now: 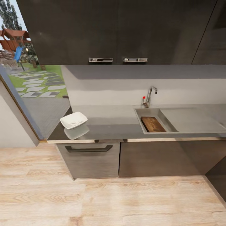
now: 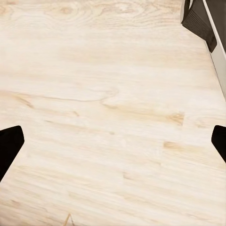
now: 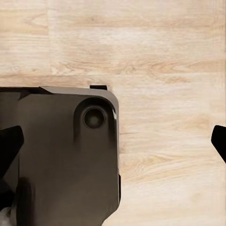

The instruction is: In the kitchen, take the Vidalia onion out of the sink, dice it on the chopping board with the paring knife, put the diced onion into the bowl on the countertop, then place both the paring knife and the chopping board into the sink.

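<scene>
A: Starting big? Pale wood floor (image 1: pixel 113 201) across the whole foreground, then dark upper cabinets (image 1: pixel 119 31) with two chrome pulls.

B: Then the counter (image 1: pixel 110 124), long, glossy, dark grey, over a grey drawer (image 1: pixel 89 157) with a dark bar handle. Standing well back from its front edge, judging by the head view.

A: And the sink (image 1: pixel 185 121)?

B: Let into the right part of the counter, basin beside a flat drainboard, chrome tap (image 1: pixel 150 95) with a red knob at the back edge. Chopping board (image 1: pixel 153 124) lying inside the basin already. Too small to tell whether a knife lies there with it.

A: Bowl (image 1: pixel 74 120)?

B: White, square, close to the counter's left front corner, pale mirror image just under it. Contents impossible to judge from here.

A: Hands?

B: Left hand (image 2: pixel 113 141) spread wide, empty, aimed down at bare floor. Right hand (image 3: pixel 113 141) equally wide, empty, hanging over the robot base (image 3: pixel 61 160).

A: Risks from here?

B: Probably two. Rolling in too fast and bumping the drawer front. Or lifting an arm carelessly near the left front corner and sweeping the bowl off the edge, given so little margin there. Also worth checking the basin before calling anything finished.

A: Any brands, labels, lettering?

B: None legible anywhere; plain surfaces throughout.
</scene>
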### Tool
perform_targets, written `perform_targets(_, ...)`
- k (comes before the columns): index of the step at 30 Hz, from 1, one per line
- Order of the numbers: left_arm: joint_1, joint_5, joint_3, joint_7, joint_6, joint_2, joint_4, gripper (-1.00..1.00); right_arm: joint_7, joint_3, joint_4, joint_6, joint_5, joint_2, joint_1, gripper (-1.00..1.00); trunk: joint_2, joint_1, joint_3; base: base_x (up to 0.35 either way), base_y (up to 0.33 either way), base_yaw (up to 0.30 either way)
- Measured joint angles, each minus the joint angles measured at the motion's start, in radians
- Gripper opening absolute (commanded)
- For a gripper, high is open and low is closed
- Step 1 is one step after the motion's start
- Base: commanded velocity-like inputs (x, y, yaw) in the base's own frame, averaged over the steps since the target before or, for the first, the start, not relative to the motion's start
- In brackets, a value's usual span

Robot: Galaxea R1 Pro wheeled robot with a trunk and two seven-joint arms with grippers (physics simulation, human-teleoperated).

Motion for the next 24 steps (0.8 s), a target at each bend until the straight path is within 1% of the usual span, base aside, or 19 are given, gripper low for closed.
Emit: perform_targets(24, 0.0, 0.0, 0.0, 0.0, 0.0, 0.0, 0.0, 1.0, 0.0, 0.0, -0.002, 0.0, 0.001, 0.0, 0.0, 1.0, 0.0, 0.0, 0.0, 0.0, 0.0, 0.0)
